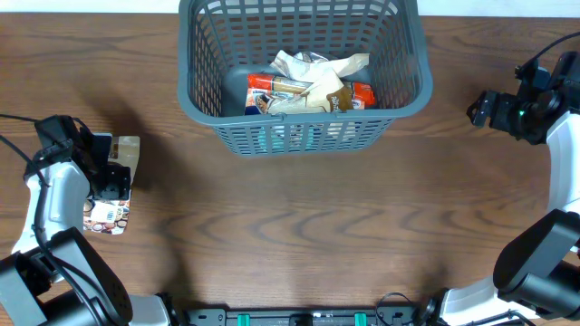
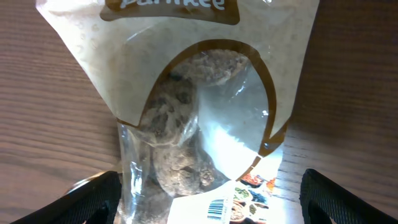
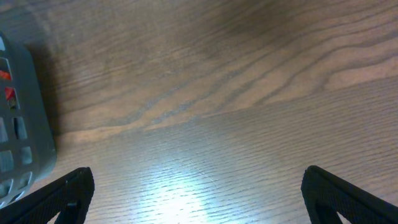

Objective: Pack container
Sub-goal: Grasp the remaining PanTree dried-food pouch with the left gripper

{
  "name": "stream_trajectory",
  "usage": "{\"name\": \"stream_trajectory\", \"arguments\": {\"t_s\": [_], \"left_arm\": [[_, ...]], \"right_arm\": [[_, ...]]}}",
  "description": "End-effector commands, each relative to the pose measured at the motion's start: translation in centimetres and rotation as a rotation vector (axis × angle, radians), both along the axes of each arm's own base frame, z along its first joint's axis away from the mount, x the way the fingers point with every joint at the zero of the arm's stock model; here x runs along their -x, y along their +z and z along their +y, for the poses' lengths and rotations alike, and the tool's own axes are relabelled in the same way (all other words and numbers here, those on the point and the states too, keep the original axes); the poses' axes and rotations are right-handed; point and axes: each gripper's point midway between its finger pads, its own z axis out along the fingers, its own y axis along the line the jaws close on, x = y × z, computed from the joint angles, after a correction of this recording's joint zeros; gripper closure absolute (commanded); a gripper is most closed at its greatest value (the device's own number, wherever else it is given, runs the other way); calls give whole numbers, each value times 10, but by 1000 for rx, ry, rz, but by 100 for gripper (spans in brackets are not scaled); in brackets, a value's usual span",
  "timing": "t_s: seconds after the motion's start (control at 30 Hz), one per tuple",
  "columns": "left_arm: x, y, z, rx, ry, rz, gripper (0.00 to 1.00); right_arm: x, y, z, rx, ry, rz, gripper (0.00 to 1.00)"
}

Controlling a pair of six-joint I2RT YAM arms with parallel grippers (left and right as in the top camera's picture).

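Observation:
The container [image 1: 304, 114], a dark grey lattice basket, stands at the top centre of the table and holds several snack packets, among them a red-orange one [image 1: 272, 86] and beige bags [image 1: 317, 77]. A clear-windowed cookie bag [image 1: 116, 214] lies flat on the table at the far left. My left gripper [image 1: 111, 177] is open right over it, and in the left wrist view the bag [image 2: 205, 112] lies between the spread fingers [image 2: 211, 200]. My right gripper [image 1: 480, 109] is open and empty over bare wood right of the container, whose corner shows in the right wrist view [image 3: 18, 124].
The table is dark brown wood [image 1: 299, 235]. The right wrist view shows only wood grain between the open fingers [image 3: 199, 194]. Both arms' bases sit at the front corners, and a black rail runs along the front edge [image 1: 299, 317].

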Motion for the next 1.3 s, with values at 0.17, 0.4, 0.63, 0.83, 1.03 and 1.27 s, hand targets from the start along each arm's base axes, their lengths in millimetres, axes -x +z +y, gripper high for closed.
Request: {"name": "stream_trajectory", "arguments": {"t_s": [0.17, 0.4, 0.63, 0.83, 1.03, 1.27], "left_arm": [[-8, 6, 19, -67, -1, -22, 16], [-9, -4, 23, 21, 9, -60, 16], [-12, -27, 10, 118, -21, -40, 16], [-14, -33, 3, 153, -28, -37, 16], [-15, -36, -2, 184, -34, -41, 22], [-11, -41, -10, 232, -36, -26, 43]], "right_arm": [[0, 0, 7, 0, 18, 6, 1], [1, -1, 8, -4, 15, 11, 1], [1, -1, 9, -11, 18, 8, 1], [1, -1, 9, -13, 12, 9, 1], [0, 0, 8, -11, 12, 4, 1], [-1, 0, 8, -9, 12, 2, 1]]}}
